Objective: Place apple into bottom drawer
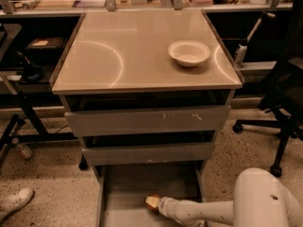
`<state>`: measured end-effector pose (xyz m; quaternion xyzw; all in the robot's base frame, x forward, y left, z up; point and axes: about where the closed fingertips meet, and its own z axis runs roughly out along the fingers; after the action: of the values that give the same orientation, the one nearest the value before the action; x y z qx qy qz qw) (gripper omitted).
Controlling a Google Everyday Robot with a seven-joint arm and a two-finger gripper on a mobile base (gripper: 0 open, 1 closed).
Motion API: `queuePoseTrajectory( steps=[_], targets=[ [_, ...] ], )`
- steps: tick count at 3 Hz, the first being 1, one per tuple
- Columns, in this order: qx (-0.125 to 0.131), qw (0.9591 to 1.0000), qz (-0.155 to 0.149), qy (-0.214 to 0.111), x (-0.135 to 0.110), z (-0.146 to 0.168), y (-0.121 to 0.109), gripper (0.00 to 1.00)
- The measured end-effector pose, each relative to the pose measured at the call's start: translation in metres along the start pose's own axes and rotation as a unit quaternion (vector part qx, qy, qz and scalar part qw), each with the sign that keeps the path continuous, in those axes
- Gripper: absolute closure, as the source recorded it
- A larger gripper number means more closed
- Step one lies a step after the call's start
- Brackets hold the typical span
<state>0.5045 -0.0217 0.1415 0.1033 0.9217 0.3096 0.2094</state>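
End effector (157, 204) low inside bottom drawer (124, 182), apple (151, 202) at its tip

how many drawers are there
3: the top drawer under the tabletop, the middle drawer below it, the bottom drawer pulled out at floor level, with the gripper inside it.

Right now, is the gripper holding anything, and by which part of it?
It cannot be told. The gripper is inside the bottom drawer, with the apple at its tip, but the contact itself does not show.
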Motion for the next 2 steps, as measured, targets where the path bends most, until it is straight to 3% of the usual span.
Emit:
queuePoseTrajectory(
  steps=[1, 2],
  targets=[
    [0.013, 0.9999, 0.003, -0.006, 0.0138, -0.0032, 0.0082, 1.00],
    [0.015, 0.9998, 0.004, -0.011, 0.0152, -0.0042, 0.0075, 0.81]
  ],
)
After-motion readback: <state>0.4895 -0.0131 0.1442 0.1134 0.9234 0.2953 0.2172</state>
